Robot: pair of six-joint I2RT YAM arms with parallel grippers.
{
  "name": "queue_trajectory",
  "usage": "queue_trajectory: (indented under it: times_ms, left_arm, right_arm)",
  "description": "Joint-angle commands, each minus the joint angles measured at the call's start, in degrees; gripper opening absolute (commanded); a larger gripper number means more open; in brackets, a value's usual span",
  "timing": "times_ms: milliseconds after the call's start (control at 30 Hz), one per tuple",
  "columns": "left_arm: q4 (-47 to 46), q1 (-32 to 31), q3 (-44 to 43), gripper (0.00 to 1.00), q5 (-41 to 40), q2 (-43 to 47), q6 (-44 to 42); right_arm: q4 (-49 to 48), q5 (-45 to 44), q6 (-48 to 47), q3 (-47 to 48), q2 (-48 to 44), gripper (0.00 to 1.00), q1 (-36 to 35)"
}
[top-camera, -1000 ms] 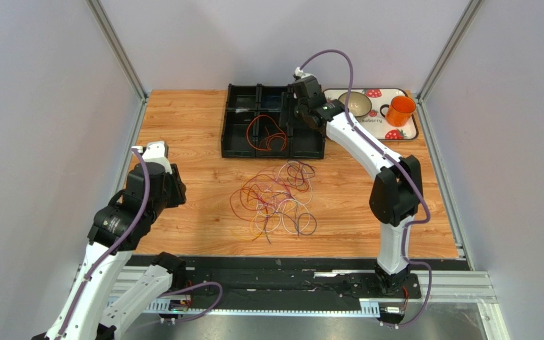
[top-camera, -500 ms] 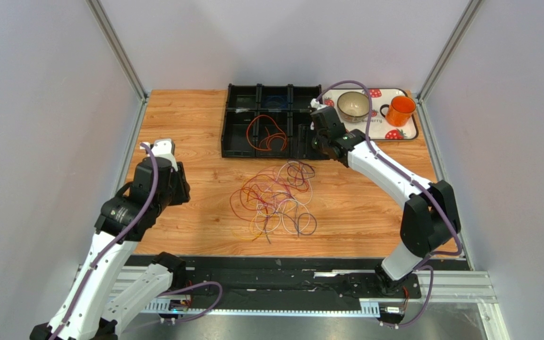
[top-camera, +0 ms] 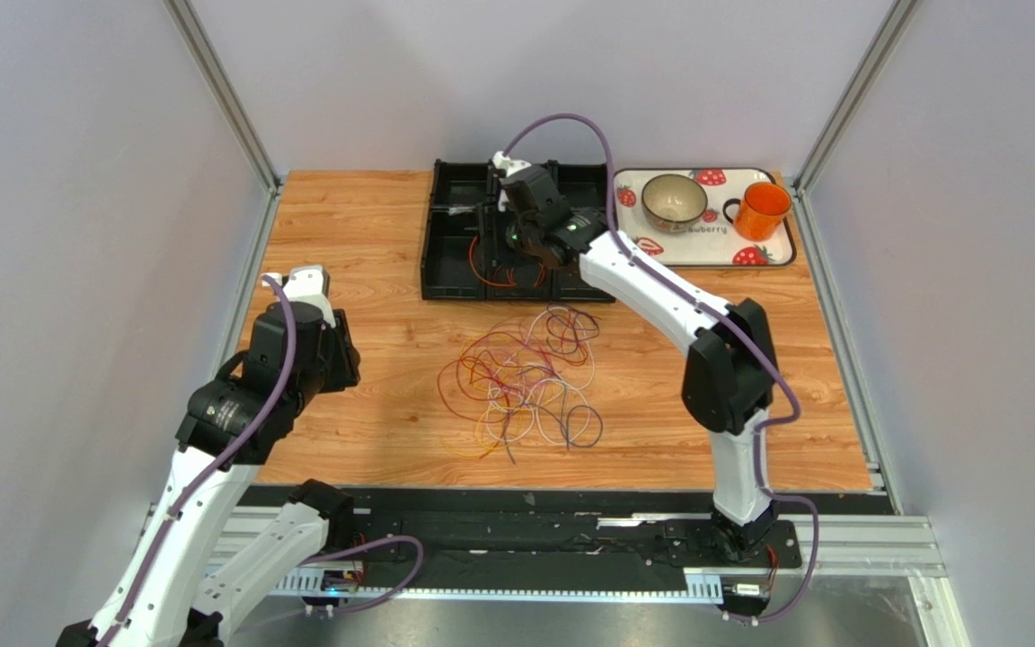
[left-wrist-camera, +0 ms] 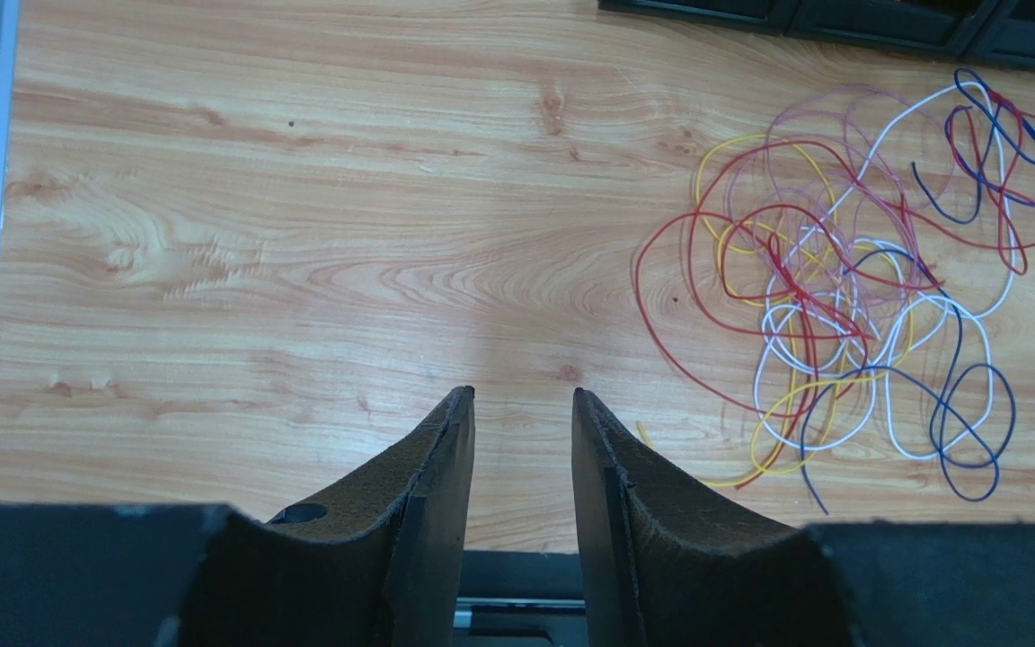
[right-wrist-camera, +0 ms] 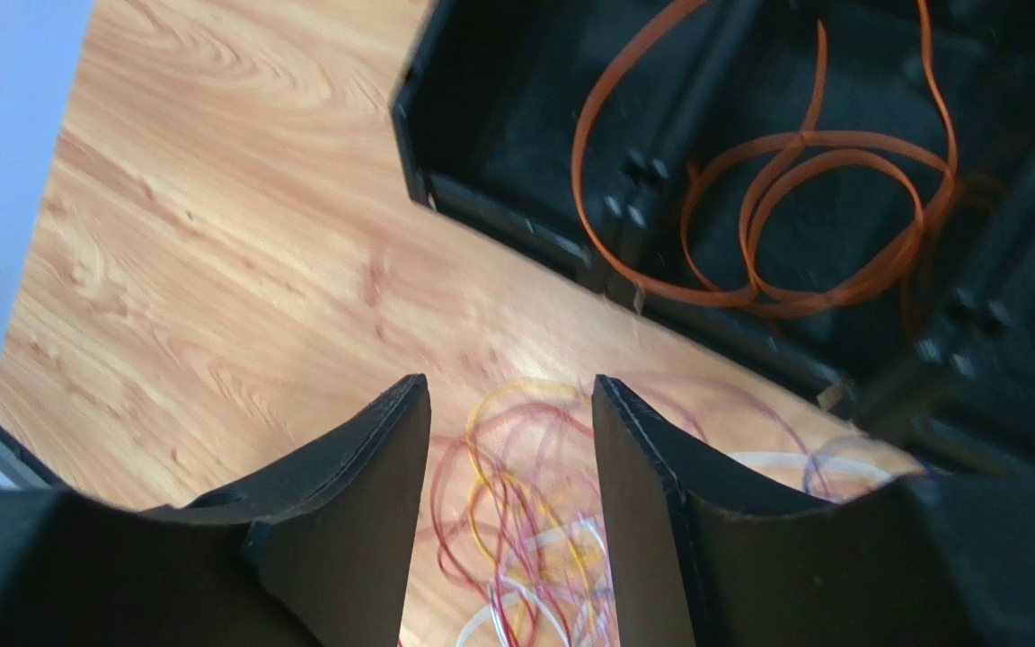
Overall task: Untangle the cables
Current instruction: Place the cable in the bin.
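Pale grey walls [top-camera: 78, 202] enclose a wood-grain table [top-camera: 348, 229] on three sides.

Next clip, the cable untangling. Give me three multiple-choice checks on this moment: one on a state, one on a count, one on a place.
1. The left claw is:
A. shut on a red cable
B. open and empty, over bare table beside the tangle
C. shut on a blue cable

2. How many vessels stand on the strawberry tray?
A. one
B. two
C. three

3. Where does the lone orange cable lie?
A. on the strawberry tray
B. in the tangle
C. in the black divided bin

Answers:
1 B: its jaws stand apart with only wood showing between them.
2 B: a bowl and an orange mug, nothing else.
3 C: it loops inside the bin, apart from the tangle.
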State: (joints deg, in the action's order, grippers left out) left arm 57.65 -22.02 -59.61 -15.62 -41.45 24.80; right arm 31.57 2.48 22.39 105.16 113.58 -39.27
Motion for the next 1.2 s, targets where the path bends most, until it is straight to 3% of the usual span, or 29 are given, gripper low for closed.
queue_trajectory:
  times_ms: [0,300,1167]
  left_arm:
    - [-0.61,0.31,-0.33,0.41,-0.64,0.49,-0.28]
    - [-0.87,0.31,-0.15,0.41,-0.2,1.11,-0.63]
    - [-1.4,0.31,0.2,0.41,0.32,2.25,-0.89]
  right_arm:
    - [2.08,-2.48,-2.09,11.44,7.87,0.51,-0.2]
    - [3.24,-8.46,-4.55,24.55,18.34,0.51,-1.25]
    - [-0.55,-5.56,-2.27,30.36,28.01,0.48,-1.25]
